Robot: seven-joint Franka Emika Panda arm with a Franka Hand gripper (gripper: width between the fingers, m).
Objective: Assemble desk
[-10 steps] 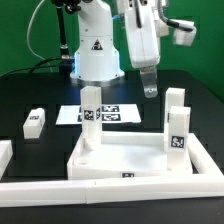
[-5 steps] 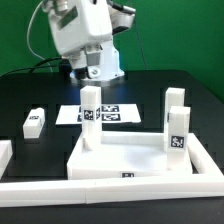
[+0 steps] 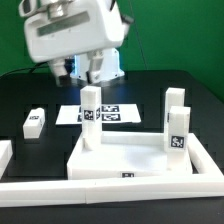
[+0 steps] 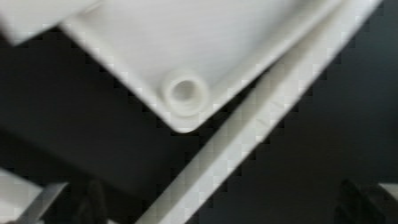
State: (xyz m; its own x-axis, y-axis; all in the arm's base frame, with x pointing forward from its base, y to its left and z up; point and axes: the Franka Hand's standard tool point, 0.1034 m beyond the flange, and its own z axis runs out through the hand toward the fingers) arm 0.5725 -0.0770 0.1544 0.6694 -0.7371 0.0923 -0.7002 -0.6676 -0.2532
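The white desk tabletop (image 3: 120,158) lies rim-up in the middle of the black table. Three white tagged legs stand upright in its corner sockets: one at the back left (image 3: 90,110) and two on the right (image 3: 176,101) (image 3: 176,132). A fourth leg (image 3: 35,122) lies loose on the exterior view's left. My gripper's hand (image 3: 72,38) hangs blurred, high at the upper left. In the wrist view the gripper (image 4: 210,212) is open and empty, above an empty round corner socket (image 4: 185,92) of the tabletop (image 4: 214,40).
The marker board (image 3: 108,114) lies behind the tabletop, in front of the robot base (image 3: 98,55). A long white border rail (image 3: 110,189) runs along the front, also crossing the wrist view (image 4: 267,110). Another rail piece (image 3: 4,152) sits at the left edge.
The arm has swung from the back right toward the exterior view's left and closer to the camera. The tabletop and all the legs have not moved.
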